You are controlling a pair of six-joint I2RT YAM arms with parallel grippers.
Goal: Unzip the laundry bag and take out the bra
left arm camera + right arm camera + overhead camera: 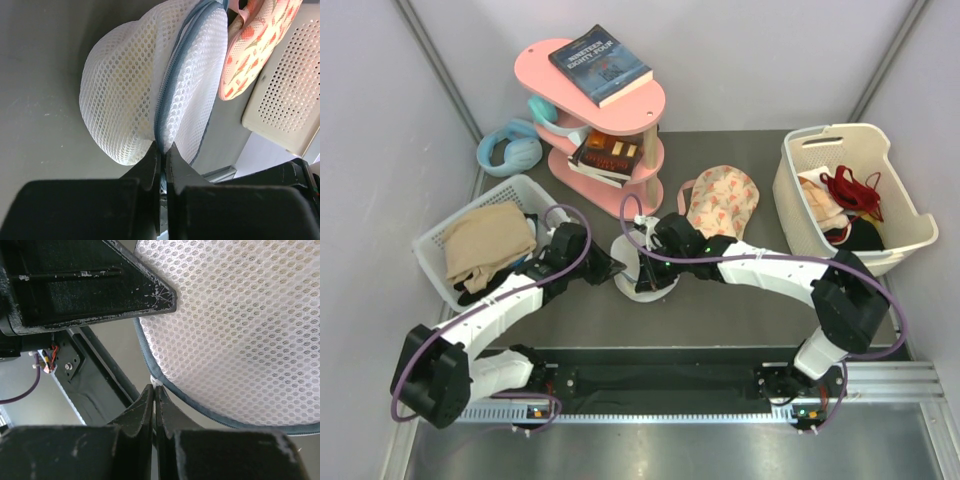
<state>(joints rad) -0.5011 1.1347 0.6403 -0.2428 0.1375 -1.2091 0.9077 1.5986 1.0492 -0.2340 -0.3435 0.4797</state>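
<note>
Mesh, white and translucent: the laundry bag (125, 95) sits mid-table (750, 305) between your arms, its zip (172, 75) shut and the bra (122, 70) only a yellow tint inside. Your left gripper (161, 150) pinches the zip seam; your right gripper (154, 389) pinches a white tab (156, 382) at the rim. Unzipping is in hand: anchor one side, then draw the pull round the rim.

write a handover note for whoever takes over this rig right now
Left pincer: shut on the laundry bag at its zip seam.
Right pincer: shut on the bag's rim, at a small white tab.
Bag: mid-table between the arms.
Bra: inside, only a yellowish tint through the mesh.
Done: both grips set.
To do: zip looks closed; open it, take bra out.
</note>
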